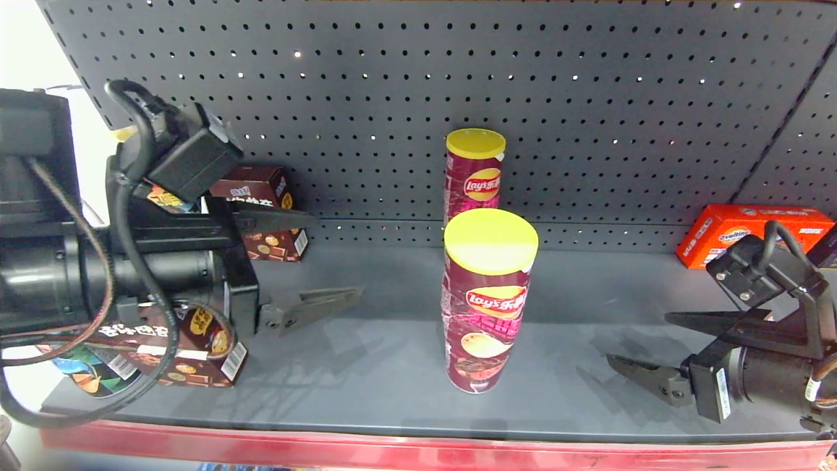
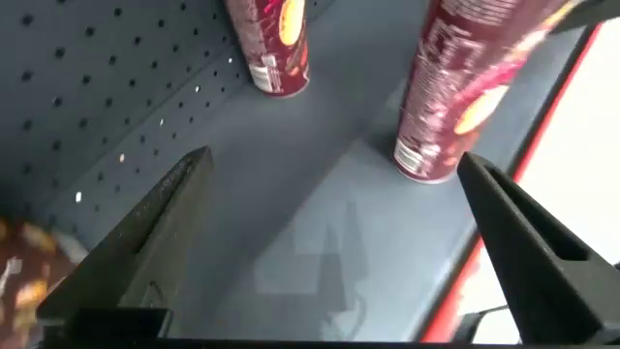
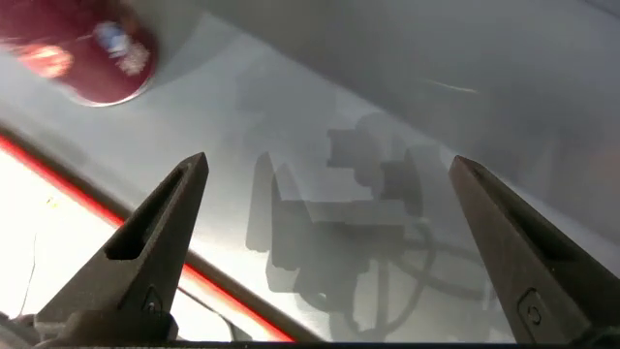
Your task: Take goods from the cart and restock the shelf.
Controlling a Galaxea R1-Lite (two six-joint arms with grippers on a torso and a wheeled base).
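Chip can (image 1: pixel 487 301) stands between spread, empty fingers of the left gripper (image 1: pixel 335 258) and right gripper (image 1: pixel 637 339). It is upright on the shelf (image 1: pixel 366 379), another can (image 1: pixel 474 170) behind. It looks light, smooth and easy to dent, so hold its middle gently.

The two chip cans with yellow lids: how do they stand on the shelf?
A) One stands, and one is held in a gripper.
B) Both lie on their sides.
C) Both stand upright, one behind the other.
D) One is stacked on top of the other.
C: the front can and the rear can both stand upright on the shelf, with a gap between them.
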